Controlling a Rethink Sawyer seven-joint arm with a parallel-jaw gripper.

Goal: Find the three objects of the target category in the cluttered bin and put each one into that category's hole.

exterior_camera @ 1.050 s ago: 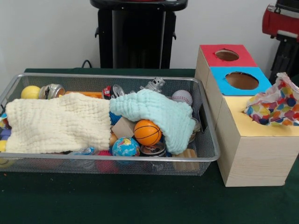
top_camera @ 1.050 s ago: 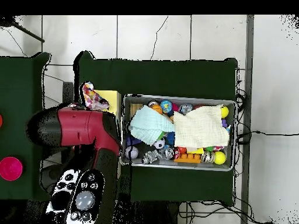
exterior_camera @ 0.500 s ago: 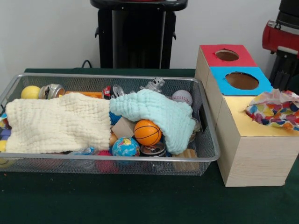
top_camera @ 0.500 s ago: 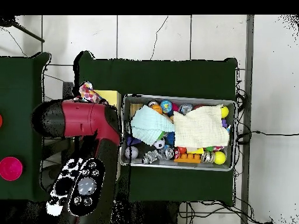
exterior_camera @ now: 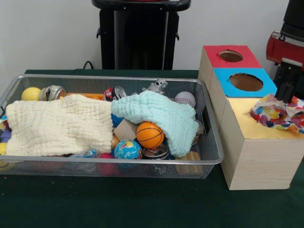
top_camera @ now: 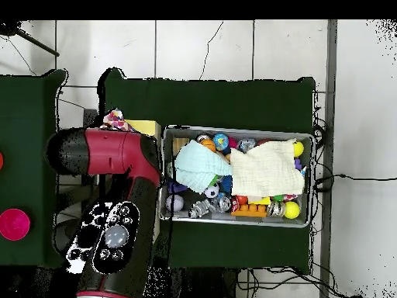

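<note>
No lettering can be made out anywhere: the cans in the silver wire-mesh bin (exterior_camera: 209, 156) show only blurred labels.

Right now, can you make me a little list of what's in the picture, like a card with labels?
bin: wire mesh basket on a green table
cloths in bin: a cream cloth beside a light blue cloth, covering much of the toys
balls showing: basketball, globe ball, baseball, yellow ball
box: wooden box with a red hole, a blue hole and a yellow top
colourful cloth: bunched on the yellow top
gripper: just above the colourful cloth; open or shut unclear
</note>
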